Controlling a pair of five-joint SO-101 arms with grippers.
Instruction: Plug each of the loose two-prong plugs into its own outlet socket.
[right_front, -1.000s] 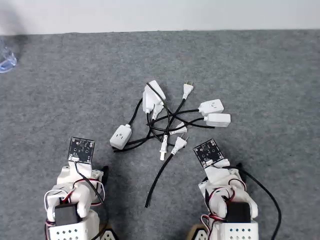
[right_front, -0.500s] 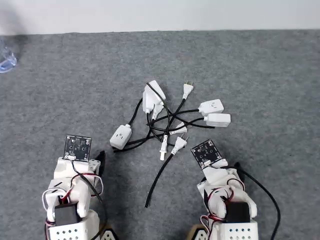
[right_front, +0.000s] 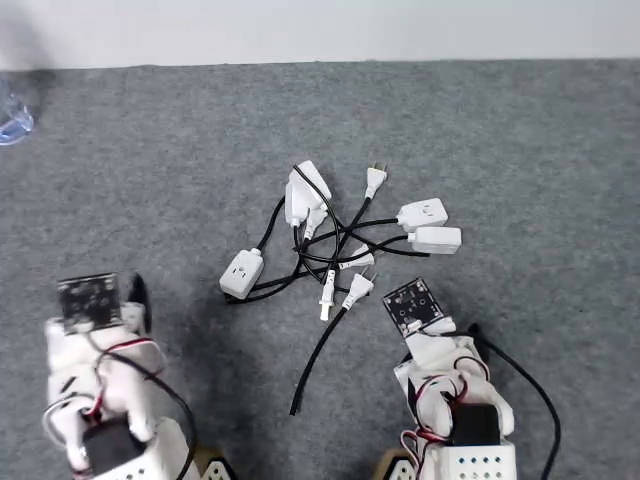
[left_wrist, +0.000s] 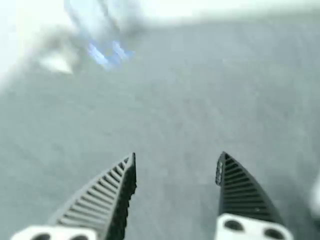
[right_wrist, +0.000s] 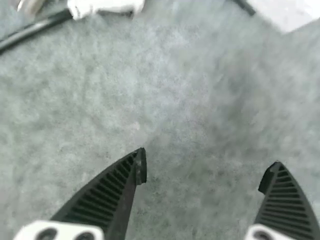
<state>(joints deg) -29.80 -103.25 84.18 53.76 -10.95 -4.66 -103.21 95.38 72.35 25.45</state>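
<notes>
Grey, carpet-like covering spreads over the desk (right_front: 520, 140), with a pale wall along the top of the frame.

High view: a tangle of black cords (right_front: 320, 250) lies at the centre, joining several white pieces. One two-prong plug (right_front: 375, 181) sits at the tangle's upper right, prongs pointing up the frame. A lower plug (right_front: 357, 288) lies at the tangle's bottom edge. One outlet socket (right_front: 241, 273) rests at the tangle's left, and a pair of sockets (right_front: 422, 212) lies close together at its right. A clear bluish object (right_front: 12, 115) sits at the left edge. The left arm (right_front: 95, 400) is at the lower left, angled toward the upper left, well apart from the tangle. The right arm (right_front: 455, 400) is at the lower right, its wrist board near the lower plug.

Left wrist view: the left gripper (left_wrist: 175, 172) has its fingers (left_wrist: 117, 192) spread apart with only grey surface between them. The bluish object (left_wrist: 107, 50) is blurred, far beyond the tips.

Right wrist view: the right gripper (right_wrist: 209, 170) has its fingers (right_wrist: 120, 190) spread wide over grey surface. A white plug (right_wrist: 105, 6) on a black cord (right_wrist: 30, 27) lies beyond the tips, apart from them.
</notes>
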